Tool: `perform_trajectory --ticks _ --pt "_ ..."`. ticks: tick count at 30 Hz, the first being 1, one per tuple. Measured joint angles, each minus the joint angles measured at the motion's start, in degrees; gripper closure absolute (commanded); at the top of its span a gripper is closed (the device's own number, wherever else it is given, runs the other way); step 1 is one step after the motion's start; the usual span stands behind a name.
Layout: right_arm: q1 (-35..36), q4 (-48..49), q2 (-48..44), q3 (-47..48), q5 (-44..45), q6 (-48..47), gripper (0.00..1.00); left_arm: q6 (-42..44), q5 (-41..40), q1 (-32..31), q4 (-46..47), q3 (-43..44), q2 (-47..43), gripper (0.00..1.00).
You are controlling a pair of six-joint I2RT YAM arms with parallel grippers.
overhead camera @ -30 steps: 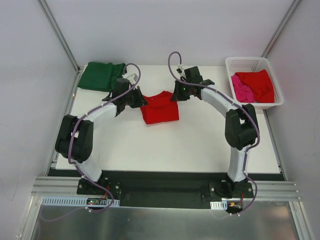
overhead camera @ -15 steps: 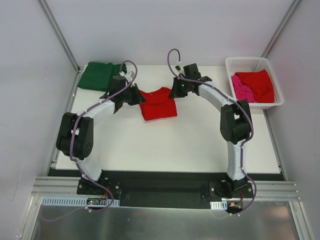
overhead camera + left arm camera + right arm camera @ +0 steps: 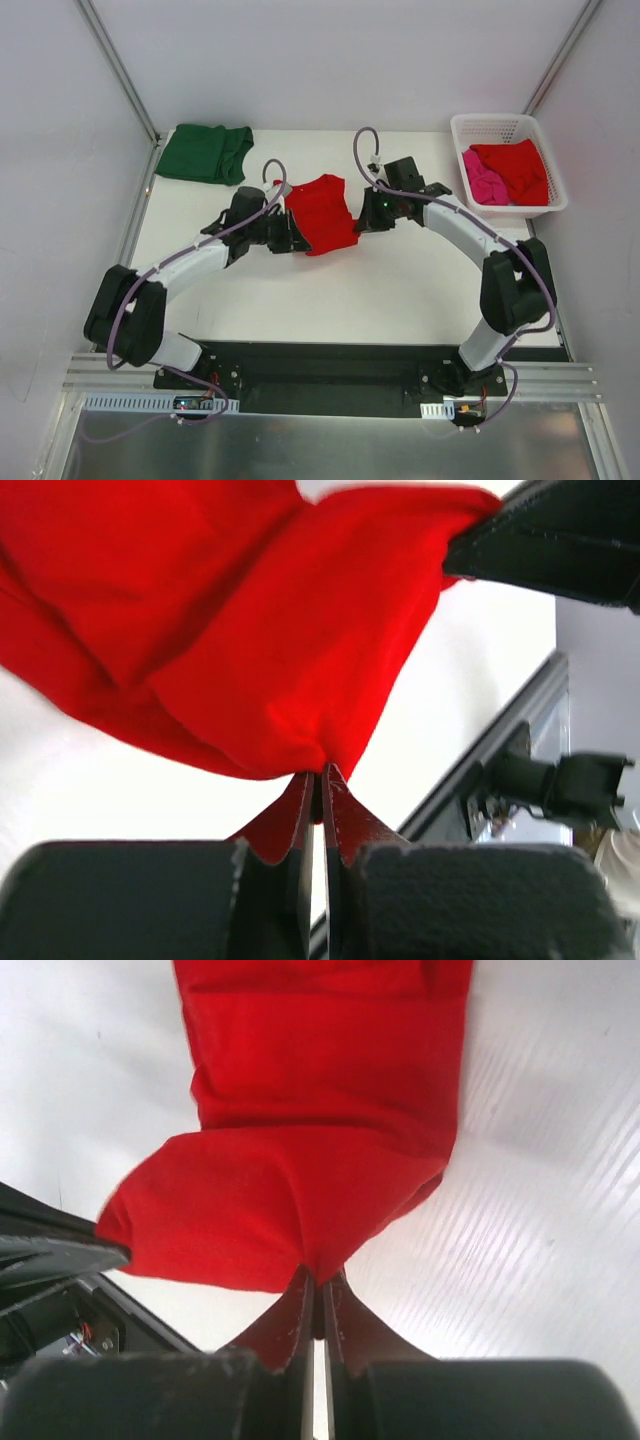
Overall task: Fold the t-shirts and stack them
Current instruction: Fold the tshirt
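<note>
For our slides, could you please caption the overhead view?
Left gripper and right gripper pinch a red t-shirt mid-table; green t-shirt lies far left, basket far right.

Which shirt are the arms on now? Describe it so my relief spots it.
On the white table, look between the green t-shirt at the far-left corner and the white basket at far right. The bright red t-shirt there is pinched by the left gripper and right gripper. Unlike the other red t-shirt, it is outside the basket.

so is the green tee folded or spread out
Folded: the green t-shirt lies as a compact rectangle, with no sleeves sticking out.
</note>
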Motion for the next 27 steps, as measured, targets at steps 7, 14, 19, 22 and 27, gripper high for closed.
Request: perform_trajectory --ticks 7,14,19,22,27 --pt "5.0 -4.5 -11.8 -9.3 1.4 1.5 0.99 -3.2 0.1 -7.5 -3.9 -9.9 -13.7 1.0" --pt "10.8 -10.8 -19.8 -13.9 2.8 3.8 0.99 -6.3 0.2 -11.1 -11.3 -15.6 -27.9 1.0" --pt "14.3 -15.2 -24.9 -14.7 4.2 5.9 0.99 -8.3 0.2 -12.2 -16.2 -16.3 -34.3 1.0" --pt "15.4 -17.7 -27.8 -14.6 4.8 6.6 0.99 -9.2 -0.2 -12.9 -19.0 -16.2 -38.3 1.0" --pt "15.5 -21.3 -26.7 -9.4 7.1 6.0 0.99 -8.8 -3.5 -12.9 -21.9 -11.3 -37.4 1.0"
